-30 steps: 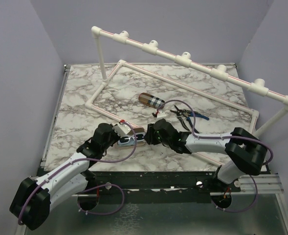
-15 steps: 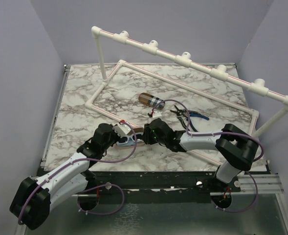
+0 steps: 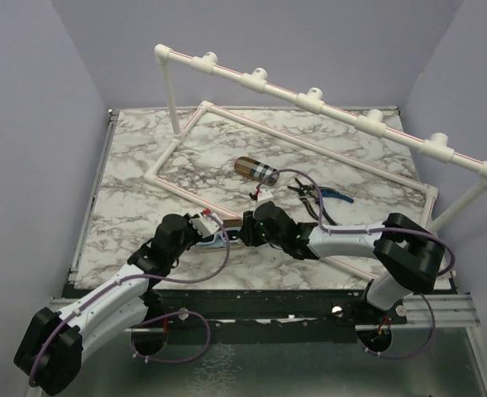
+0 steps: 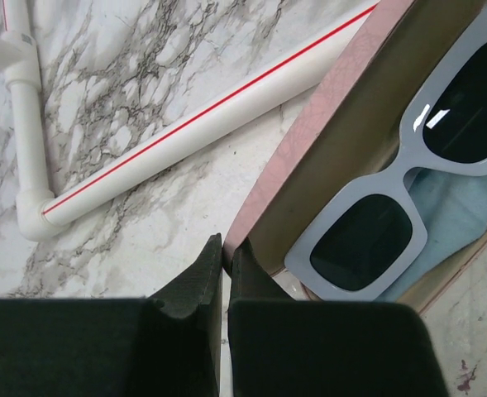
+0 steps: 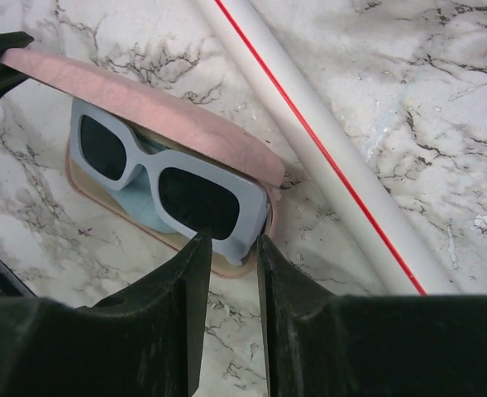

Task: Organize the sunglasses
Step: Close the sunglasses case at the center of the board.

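A pair of sunglasses (image 5: 144, 169) with a pale blue-grey frame and dark lenses lies on a light blue cloth (image 4: 466, 207) inside an open pink case (image 5: 86, 186). In the left wrist view my left gripper (image 4: 225, 252) is shut on the edge of the case's raised lid (image 4: 309, 132). My right gripper (image 5: 233, 240) has one finger on each side of the near end of the frame and is open around it at the case's end. From above, both grippers meet at the case (image 3: 224, 222) near the table's front edge. No second pair shows.
A brown plaid case (image 3: 255, 169) lies mid-table, with black-and-blue pliers (image 3: 317, 194) to its right. A white pipe (image 5: 309, 116) with a red stripe runs on the table just behind the pink case. The raised pipe rail (image 3: 309, 99) stands at the back.
The left wrist has drawn back and turned a little while still holding the lid. The right gripper has moved slightly left, closer in on the case.
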`<control>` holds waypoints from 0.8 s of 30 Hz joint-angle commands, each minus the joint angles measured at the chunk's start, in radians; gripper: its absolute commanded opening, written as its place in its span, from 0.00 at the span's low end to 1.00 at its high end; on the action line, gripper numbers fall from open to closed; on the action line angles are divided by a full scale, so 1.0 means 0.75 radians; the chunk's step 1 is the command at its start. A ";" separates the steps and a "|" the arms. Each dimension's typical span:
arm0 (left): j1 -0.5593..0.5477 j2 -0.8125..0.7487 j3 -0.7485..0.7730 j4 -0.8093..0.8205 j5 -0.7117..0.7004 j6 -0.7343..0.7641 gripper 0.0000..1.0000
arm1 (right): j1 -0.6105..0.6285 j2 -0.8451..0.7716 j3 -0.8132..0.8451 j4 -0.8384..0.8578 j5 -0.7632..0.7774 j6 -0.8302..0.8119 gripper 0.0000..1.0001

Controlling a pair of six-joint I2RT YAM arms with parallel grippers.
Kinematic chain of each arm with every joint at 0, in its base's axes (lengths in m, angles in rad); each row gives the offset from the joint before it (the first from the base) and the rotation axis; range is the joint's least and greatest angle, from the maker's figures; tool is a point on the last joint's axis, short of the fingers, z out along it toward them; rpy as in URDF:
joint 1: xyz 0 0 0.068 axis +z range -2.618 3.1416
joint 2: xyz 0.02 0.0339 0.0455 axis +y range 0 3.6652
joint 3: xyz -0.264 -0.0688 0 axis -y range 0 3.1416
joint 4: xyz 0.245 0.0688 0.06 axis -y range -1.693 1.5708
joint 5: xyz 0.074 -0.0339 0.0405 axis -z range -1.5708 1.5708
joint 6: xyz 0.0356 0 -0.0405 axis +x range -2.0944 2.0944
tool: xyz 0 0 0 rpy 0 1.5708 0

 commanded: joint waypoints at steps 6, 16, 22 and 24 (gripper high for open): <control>-0.025 -0.177 -0.155 0.116 0.076 0.334 0.00 | -0.015 -0.207 -0.032 -0.031 -0.122 -0.144 0.38; -0.044 -0.381 -0.328 0.059 0.242 0.741 0.00 | -0.047 -0.252 0.110 -0.175 -0.450 -0.493 0.51; -0.044 -0.492 -0.417 -0.041 0.338 0.974 0.00 | -0.046 -0.061 0.254 -0.193 -0.619 -0.666 0.58; -0.045 -0.534 -0.439 -0.095 0.360 1.032 0.00 | -0.047 0.008 0.308 -0.212 -0.684 -0.698 0.59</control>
